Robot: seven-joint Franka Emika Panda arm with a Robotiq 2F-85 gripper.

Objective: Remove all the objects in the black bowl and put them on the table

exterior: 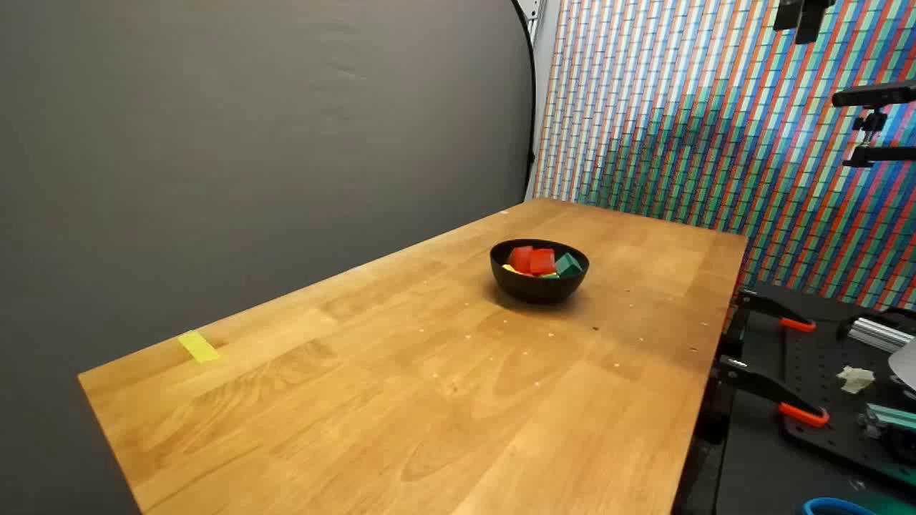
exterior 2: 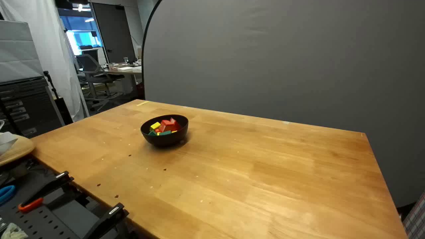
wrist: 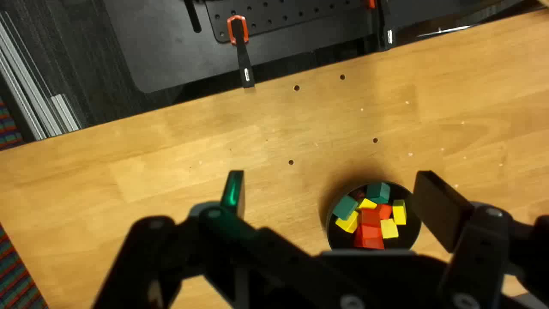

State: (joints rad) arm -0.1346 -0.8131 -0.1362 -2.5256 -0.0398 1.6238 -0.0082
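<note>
Fingers (wrist: 441,210) set wide, one at left and one at right in the wrist view, the surface (wrist: 283,206) showing through the gap between them. They hang above it, well apart from the black bowl (wrist: 407,231), which shows nearer the right one in that view; part of the rim is hidden there. Bowl stands upright on the surface, in the far half in both exterior views, with a soft shadow at its foot. Blocks (wrist: 371,217) lie heaped inside the bowl: red ones piled toward the middle, two green ones close to the rim, yellow ones beside the red. In an exterior view a flat yellow strip (exterior: 199,345) lies on the surface near its left corner. At the right edge there, two black clamps (exterior: 766,386) with orange ends reach across from a perforated plate (exterior: 805,357) on a black platform (exterior: 758,465). A grey screen (exterior: 286,143) stands behind the far left side. A multicoloured striped wall (exterior: 680,121) fills the far right, a camera (exterior: 873,94) mounted in front of it. In an exterior view, an office chair (exterior 2: 89,63) and a dark door (exterior 2: 114,33) show at far left.
</note>
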